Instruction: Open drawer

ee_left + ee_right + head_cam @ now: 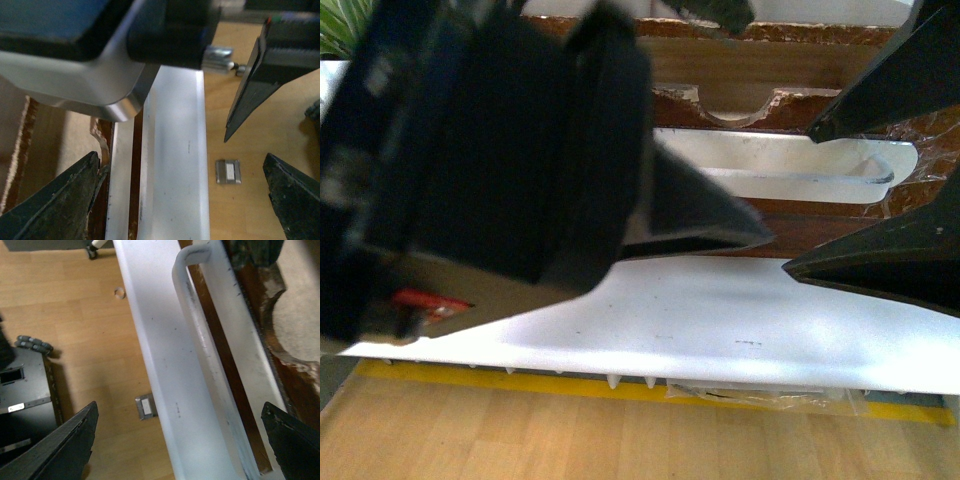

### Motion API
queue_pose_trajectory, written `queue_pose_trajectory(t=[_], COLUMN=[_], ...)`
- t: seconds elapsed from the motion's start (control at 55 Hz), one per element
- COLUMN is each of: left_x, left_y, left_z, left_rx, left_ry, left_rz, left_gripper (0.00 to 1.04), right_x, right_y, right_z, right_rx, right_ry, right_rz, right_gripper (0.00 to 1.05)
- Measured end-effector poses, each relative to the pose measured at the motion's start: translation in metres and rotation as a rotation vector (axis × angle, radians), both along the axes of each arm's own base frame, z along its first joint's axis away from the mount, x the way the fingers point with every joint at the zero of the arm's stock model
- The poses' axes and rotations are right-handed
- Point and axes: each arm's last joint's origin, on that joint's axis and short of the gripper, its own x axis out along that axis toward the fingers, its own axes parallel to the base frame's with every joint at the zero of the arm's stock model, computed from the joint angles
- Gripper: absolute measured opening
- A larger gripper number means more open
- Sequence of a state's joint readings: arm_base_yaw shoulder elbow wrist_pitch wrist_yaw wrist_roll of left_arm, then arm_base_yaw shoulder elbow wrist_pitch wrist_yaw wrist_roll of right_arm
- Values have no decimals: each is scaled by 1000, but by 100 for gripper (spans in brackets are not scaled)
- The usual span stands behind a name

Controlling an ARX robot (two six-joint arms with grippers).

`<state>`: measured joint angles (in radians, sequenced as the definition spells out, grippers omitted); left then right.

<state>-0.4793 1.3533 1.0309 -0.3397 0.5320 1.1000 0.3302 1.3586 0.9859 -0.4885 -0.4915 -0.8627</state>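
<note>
Flat white counter top [720, 330]: a few small dark specks [748, 343] toward its near edge. Below the near edge, a yellow tape strip [520, 381] runs along the light wooden plank floor [570, 440]. Crumpled clear plastic sheet [770, 397] lies over the strip toward the near-right corner. Green leafy plant [338, 30] beyond the far-left corner. Small square metal floor plate [146, 406] on the planks just beside the counter's near edge.

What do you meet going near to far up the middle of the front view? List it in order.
wooden floor → yellow strip → white ledge → brown face of the drawer → white handle → semicircular notch → plain wooden panel
</note>
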Motion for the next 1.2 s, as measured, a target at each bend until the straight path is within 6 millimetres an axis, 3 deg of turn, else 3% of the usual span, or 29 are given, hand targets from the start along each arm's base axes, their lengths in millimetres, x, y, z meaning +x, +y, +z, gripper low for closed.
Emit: queue_pose_trajectory(t=[0.182, 0.4, 0.618, 0.8, 1.0, 1.2], left_x=[-23, -44, -79, -106, -126, -128], left_y=[23, 73, 104, 125, 138, 139], left_z=[-3, -13, -29, -58, -95, -96], left_rx=[-110, -349, -532, -660, -718, -754], left_ry=[-78, -194, -218, -156, -57, -47], left_rz=[150, 475, 761, 1050, 1228, 1241], left_gripper=[99, 99, 99, 99, 99, 98], right_x=[-29, -73, -116, -150, -158, -158], right_y=[-25, -61, -74, -81, -86, -87], right_z=[6, 2, -17, -34, -50, -53], right_rx=[105, 224, 350, 459, 612, 643], right_ry=[-172, -447, -514, -544, -543, -525], right_rz=[-140, -477, -709, -894, -1019, -1054], right_gripper=[96, 96, 96, 96, 96, 94])
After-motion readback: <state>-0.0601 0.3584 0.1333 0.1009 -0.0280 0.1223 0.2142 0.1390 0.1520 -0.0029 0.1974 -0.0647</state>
